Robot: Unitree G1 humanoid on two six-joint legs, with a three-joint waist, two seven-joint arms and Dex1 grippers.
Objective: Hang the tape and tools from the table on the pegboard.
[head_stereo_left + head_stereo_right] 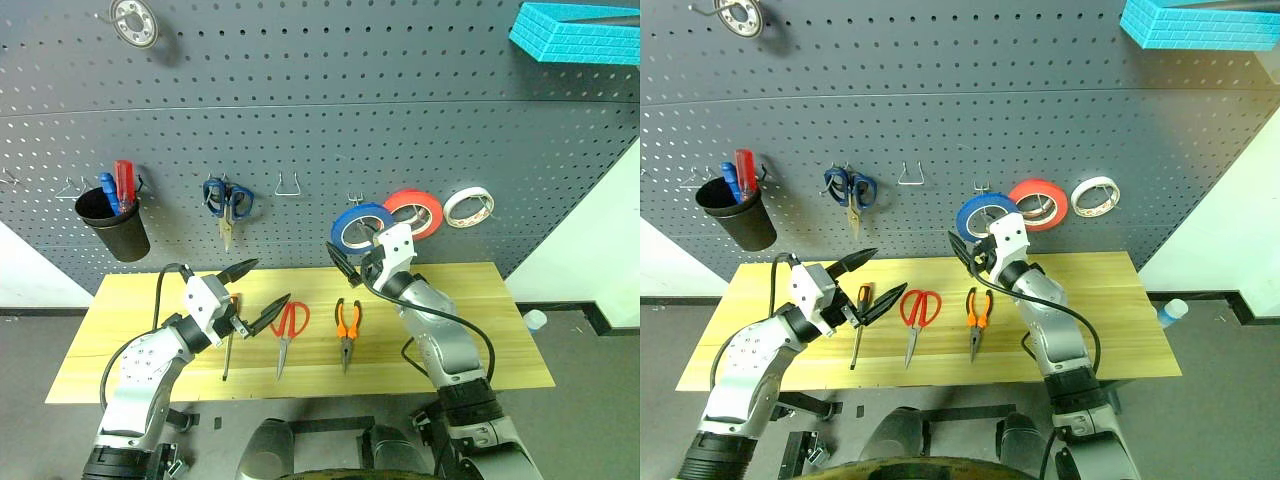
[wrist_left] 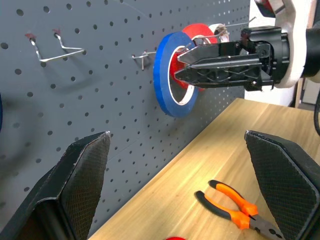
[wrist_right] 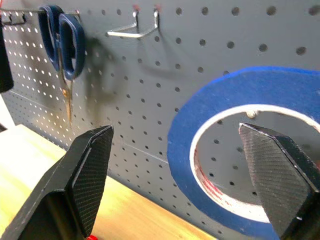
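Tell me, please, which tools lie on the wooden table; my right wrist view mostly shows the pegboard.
Observer: Three lie on the light wooden table: a thin screwdriver with an orange-and-black handle, red-handled scissors and orange-handled pliers.
Operator: Is the left gripper holding anything?
Observer: No, the left gripper is open and empty, above the screwdriver.
Operator: What hangs beyond the wide blue tape roll?
Observer: Right of the blue tape roll hang a red tape roll and a smaller whitish roll.
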